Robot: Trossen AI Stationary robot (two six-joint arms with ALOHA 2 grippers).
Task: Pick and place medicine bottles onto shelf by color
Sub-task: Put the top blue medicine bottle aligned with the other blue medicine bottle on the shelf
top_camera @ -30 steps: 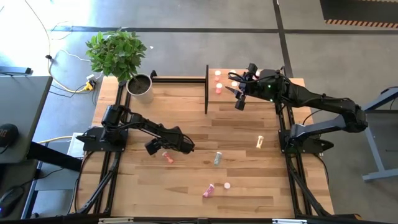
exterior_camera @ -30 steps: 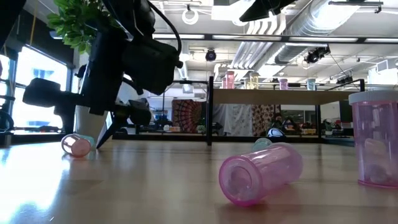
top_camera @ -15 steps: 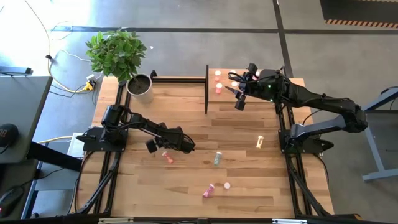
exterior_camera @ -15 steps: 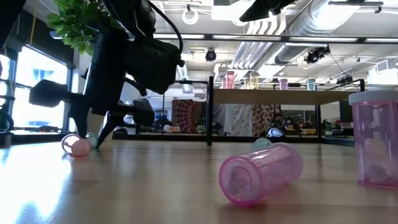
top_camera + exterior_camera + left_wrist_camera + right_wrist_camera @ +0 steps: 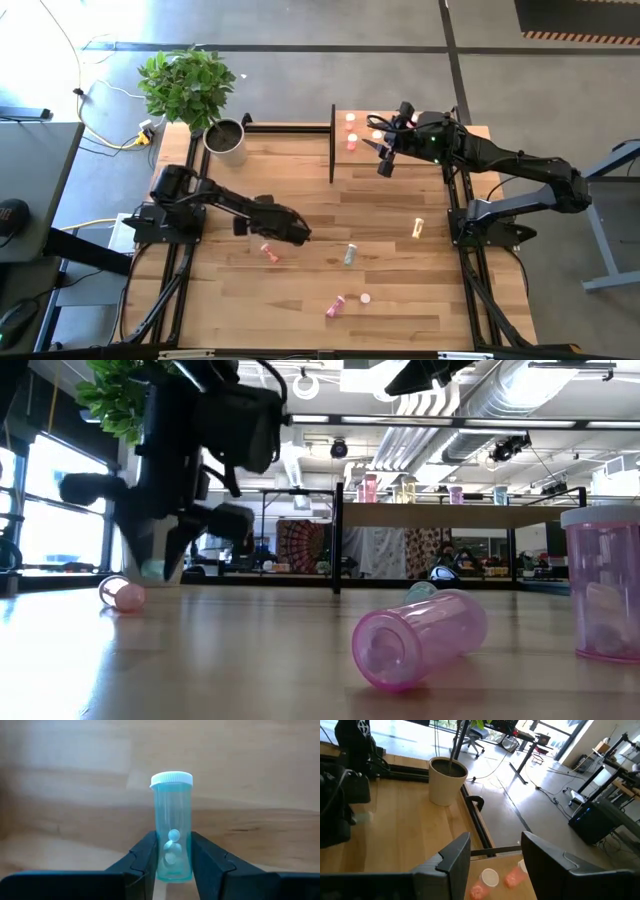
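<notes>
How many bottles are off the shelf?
6. Teal bottle in the left gripper, pink bottle beside it; green bottle, yellow bottle farther right; toppled pink bottle, upright pink bottle near front. More may be hidden.

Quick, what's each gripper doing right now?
Left gripper: closed on a pale green bottle.
Right gripper: open, holding nothing, above the shelf.

The table [image 5: 300,200] is carrying a far-left plant pot [image 5: 226,140], a far-right shelf [image 5: 340,130] bearing pink bottles [image 5: 352,142], and bottles lying scattered [image 5: 349,254] across its near half
</notes>
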